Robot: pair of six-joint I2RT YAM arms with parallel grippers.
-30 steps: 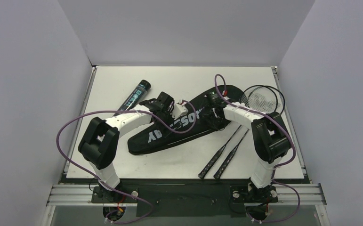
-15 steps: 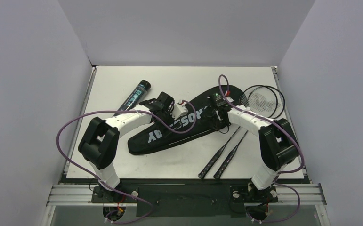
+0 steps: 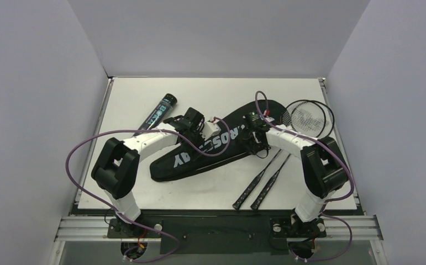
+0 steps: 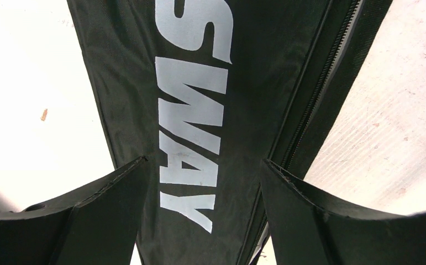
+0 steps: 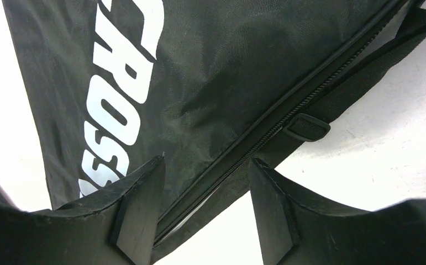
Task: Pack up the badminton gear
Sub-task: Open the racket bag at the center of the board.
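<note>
Nearest me, the two rackets (image 3: 254, 190) lie by the bench's right edge, heads toward the far right corner. The bag (image 3: 169, 167), lettered CROSSWAY, lies mid-bench; both arms bend over it, left jaws spread above SWAY, right jaws spread above CROSS and the zipper (image 5: 288, 124). The tube (image 3: 159, 112) lies far left.
</note>
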